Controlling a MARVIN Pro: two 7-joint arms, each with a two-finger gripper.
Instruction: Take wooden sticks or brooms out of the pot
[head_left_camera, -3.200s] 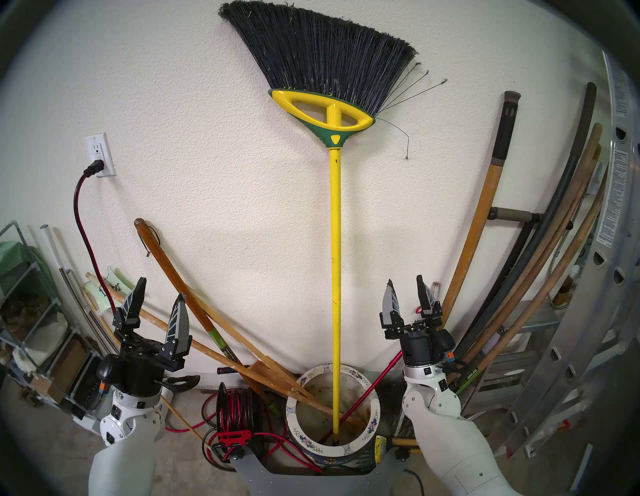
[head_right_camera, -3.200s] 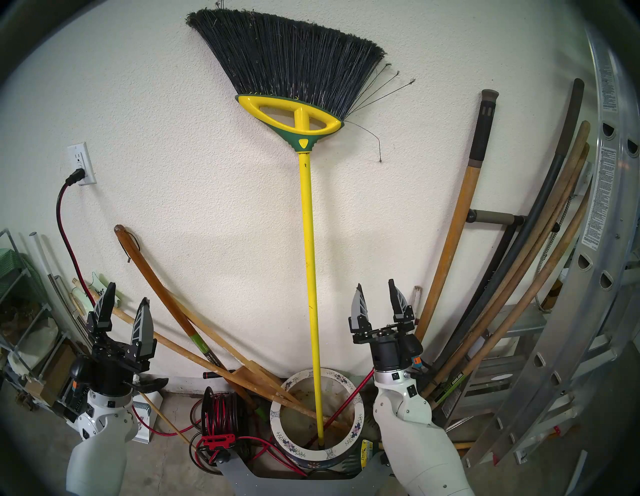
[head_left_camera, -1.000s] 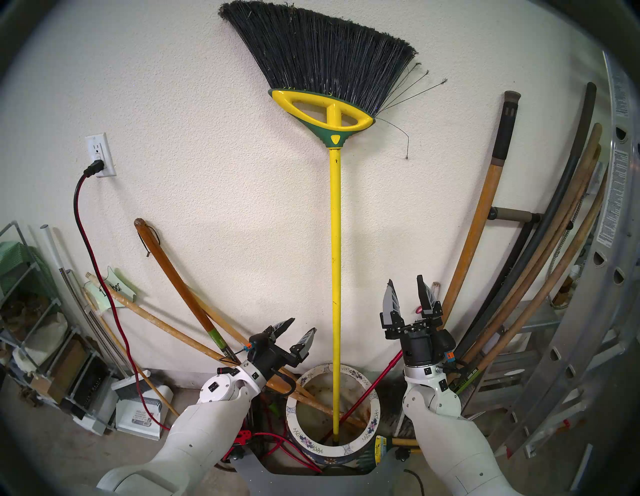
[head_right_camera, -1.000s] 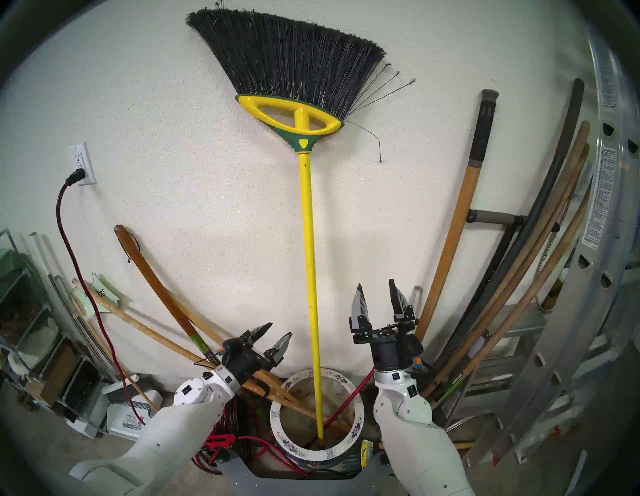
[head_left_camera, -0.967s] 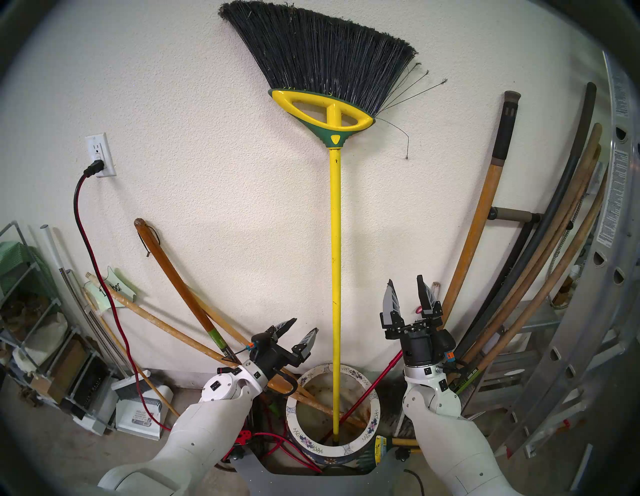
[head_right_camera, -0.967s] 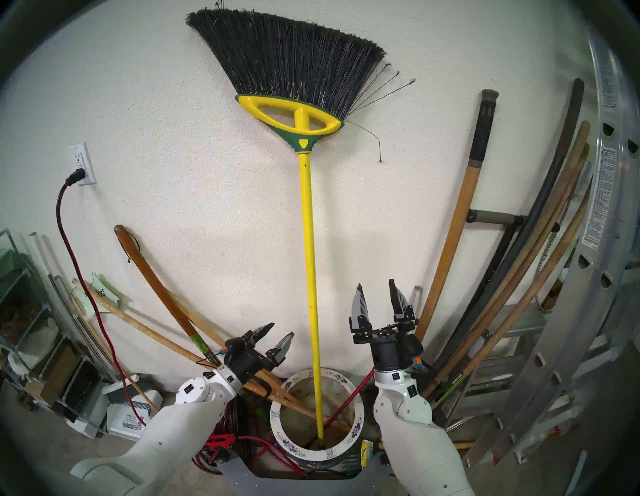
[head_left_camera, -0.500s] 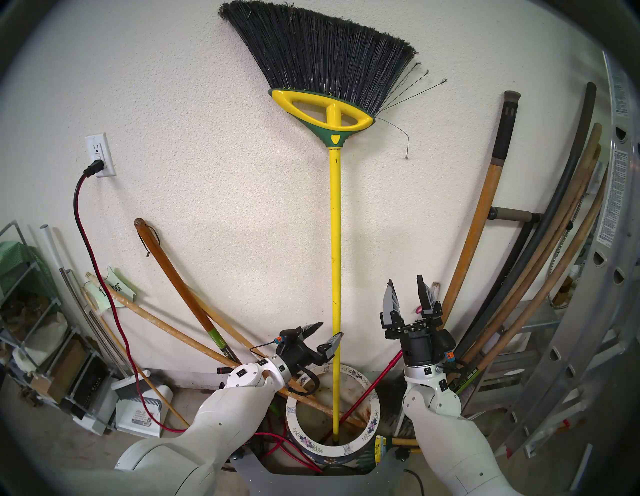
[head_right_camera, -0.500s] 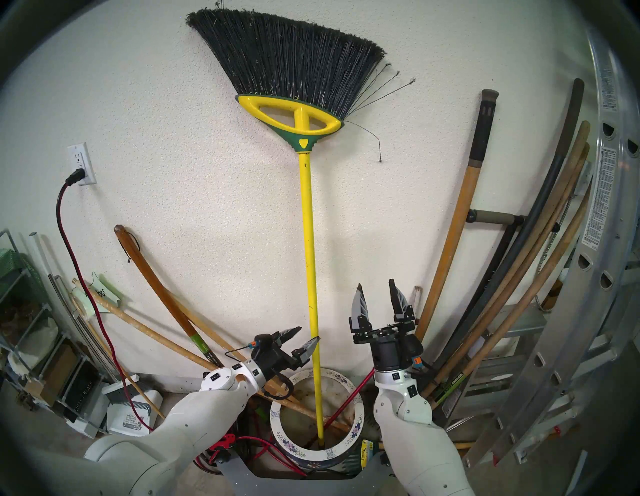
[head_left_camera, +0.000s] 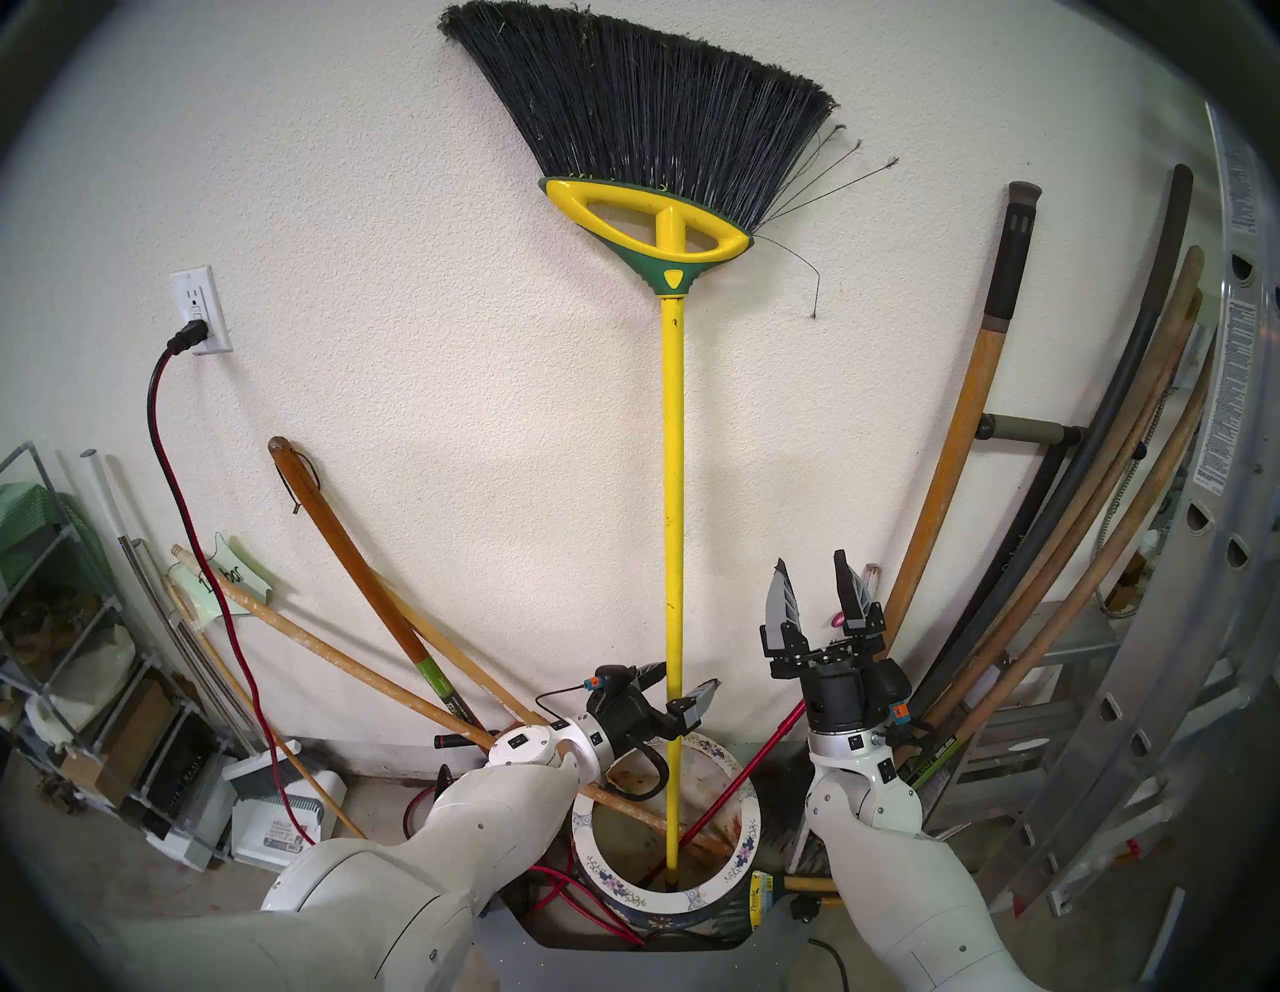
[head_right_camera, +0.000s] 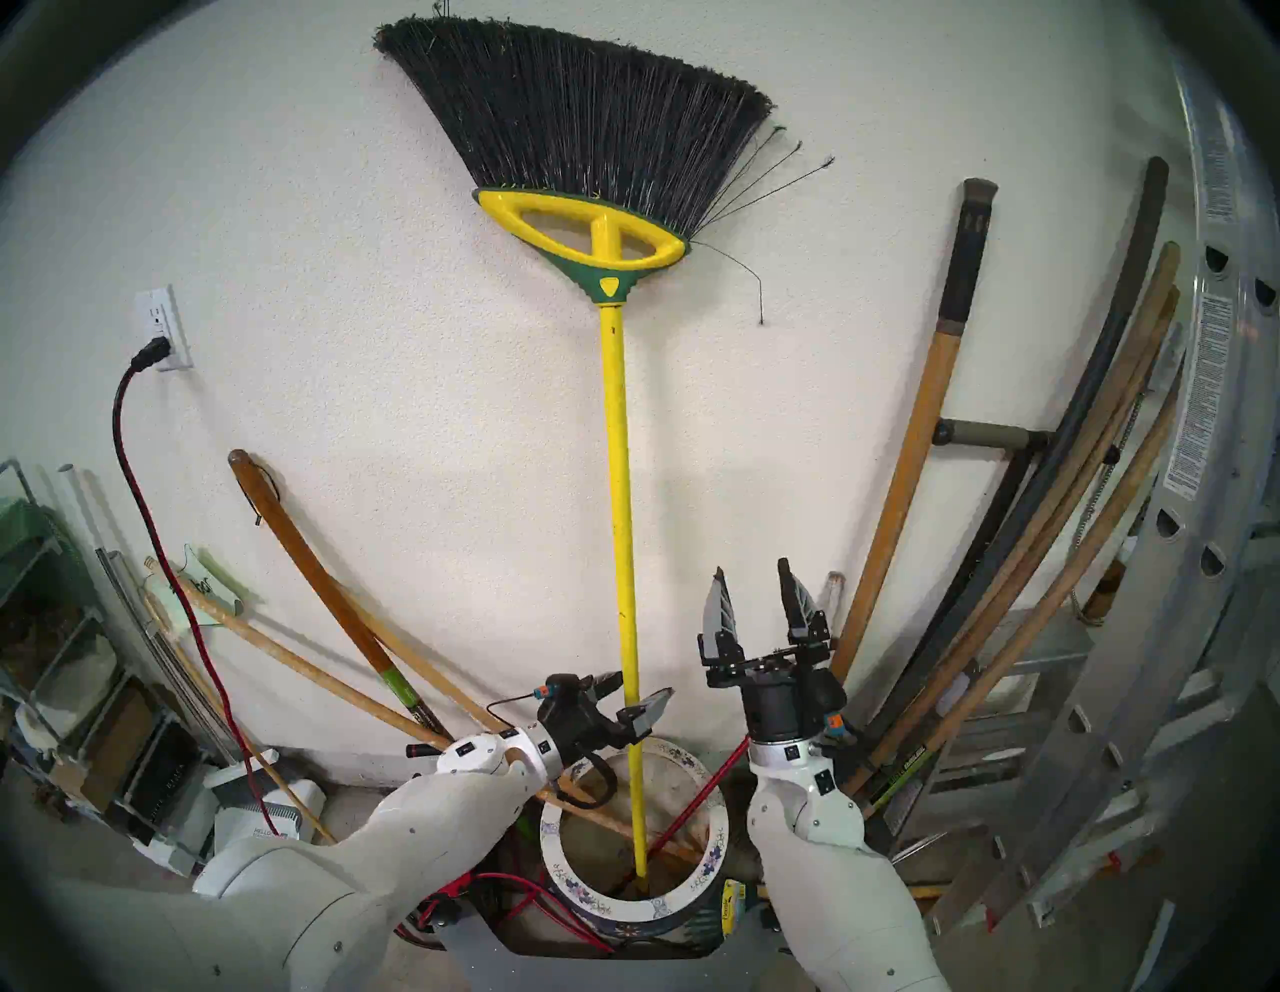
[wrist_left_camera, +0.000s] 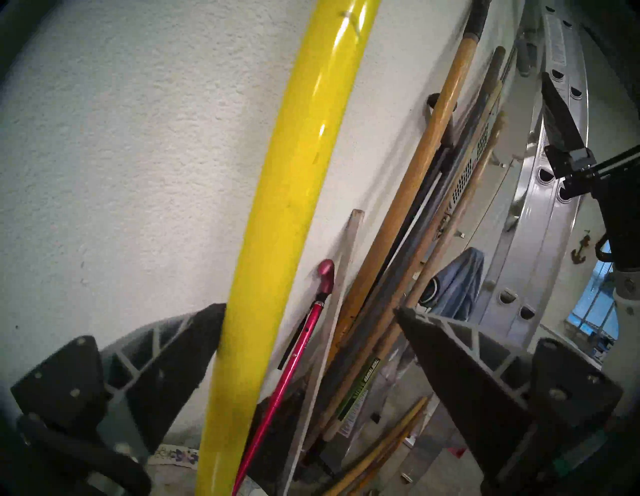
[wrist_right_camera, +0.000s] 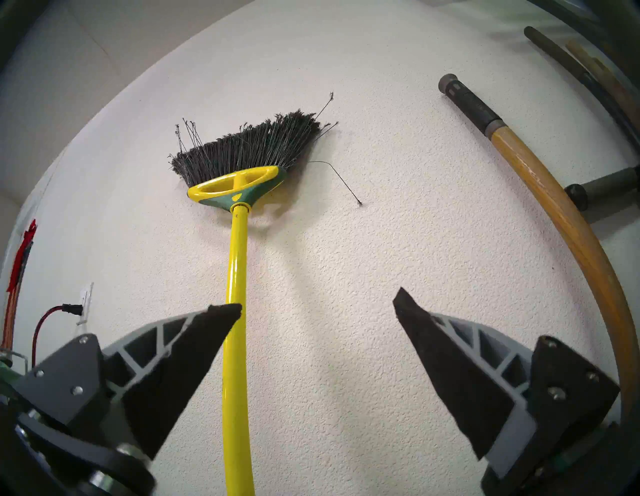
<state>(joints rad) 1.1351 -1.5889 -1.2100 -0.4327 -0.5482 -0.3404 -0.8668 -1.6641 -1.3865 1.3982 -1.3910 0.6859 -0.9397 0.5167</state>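
1. The broom (head_left_camera: 670, 485) stands nearly upright against the wall, bristles at the top, its yellow pole dropping into the pot (head_left_camera: 741, 848) on the floor in the middle of the scene — the foot of the pole sits at the near side of the pot's stained inside.

2. My left gripper (head_left_camera: 677, 686) is level with the pole just above the pot's rim, jaws spread, one finger either side of the yellow pole. In the left wrist view the pole lies against the left finger (wrist_left_camera: 180, 350); the other finger is well apart from it. Nothing pinched yet.

3. So I read this as the grasp step — pole bracketed, closing not done.

4. My right gripper (head_left_camera: 817, 603) points up to the right of the pole, jaws spread, empty.

5. Around the pole: brown wooden handles (head_left_camera: 388, 609) lean out to the left over the pot's rim, and a thin red rod (head_left_camera: 727, 796) slants out to the right.

6. Next, as I judge it: press the left jaws together on the pole, then lift straight up, since the foot has to clear the rim without dragging the crossing handles or the red rod.
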